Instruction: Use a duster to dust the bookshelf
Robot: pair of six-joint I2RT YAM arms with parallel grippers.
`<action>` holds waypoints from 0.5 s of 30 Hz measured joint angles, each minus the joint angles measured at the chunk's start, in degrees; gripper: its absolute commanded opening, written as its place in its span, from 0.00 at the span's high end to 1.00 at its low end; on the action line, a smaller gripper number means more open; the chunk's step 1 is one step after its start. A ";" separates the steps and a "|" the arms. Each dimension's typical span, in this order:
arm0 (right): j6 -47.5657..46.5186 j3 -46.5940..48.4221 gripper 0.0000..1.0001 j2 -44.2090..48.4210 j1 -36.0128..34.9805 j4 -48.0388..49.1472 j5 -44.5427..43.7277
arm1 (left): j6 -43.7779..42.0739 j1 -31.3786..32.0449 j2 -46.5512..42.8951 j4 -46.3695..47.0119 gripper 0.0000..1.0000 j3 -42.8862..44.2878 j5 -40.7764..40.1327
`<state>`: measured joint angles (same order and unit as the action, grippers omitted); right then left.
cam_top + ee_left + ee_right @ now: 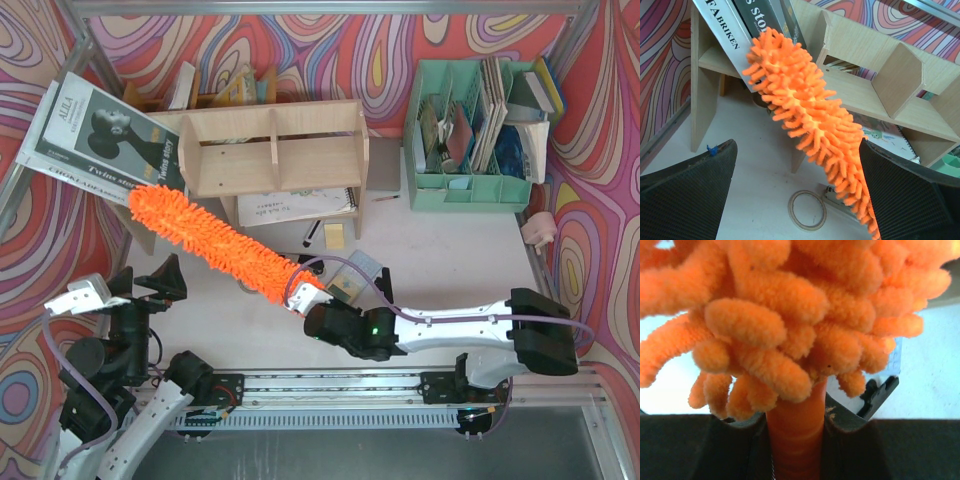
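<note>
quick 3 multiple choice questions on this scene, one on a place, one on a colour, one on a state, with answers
1. Where is the duster's fluffy tip?
A. on top of the right arm
B. at the bookshelf's left end
C. flat on the table

2. What colour is the slotted organiser?
A. black
B. orange
C. mint green

3. What state is the right pincer in?
A. shut on the duster's handle
B. open, empty
C. shut on a book

Answers:
1 B, the tip sits by the leaning magazine at that end.
2 C, its walls are pale green.
3 A, the right wrist view shows the handle clamped in it.
</note>
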<state>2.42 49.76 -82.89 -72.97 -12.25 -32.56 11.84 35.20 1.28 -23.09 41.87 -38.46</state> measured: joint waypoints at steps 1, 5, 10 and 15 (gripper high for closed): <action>0.87 -0.55 1.00 0.37 -0.11 -0.74 0.04 | -0.02 0.00 0.07 0.02 0.02 0.00 0.00; 3.56 -1.97 1.00 1.05 -0.26 -3.06 0.11 | 0.00 0.00 0.26 0.02 0.02 0.00 -0.04; 4.02 -2.08 1.00 1.18 -1.03 -3.10 -0.09 | 0.00 0.00 0.35 0.02 0.02 -0.02 -0.20; 0.87 1.27 1.00 -0.61 -1.62 -0.26 -0.44 | 0.00 0.00 0.35 0.02 0.02 -0.02 -0.20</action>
<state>3.29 51.03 -83.50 -74.59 -12.51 -32.99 11.84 35.20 1.63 -23.07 41.85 -38.65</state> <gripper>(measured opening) 0.334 0.984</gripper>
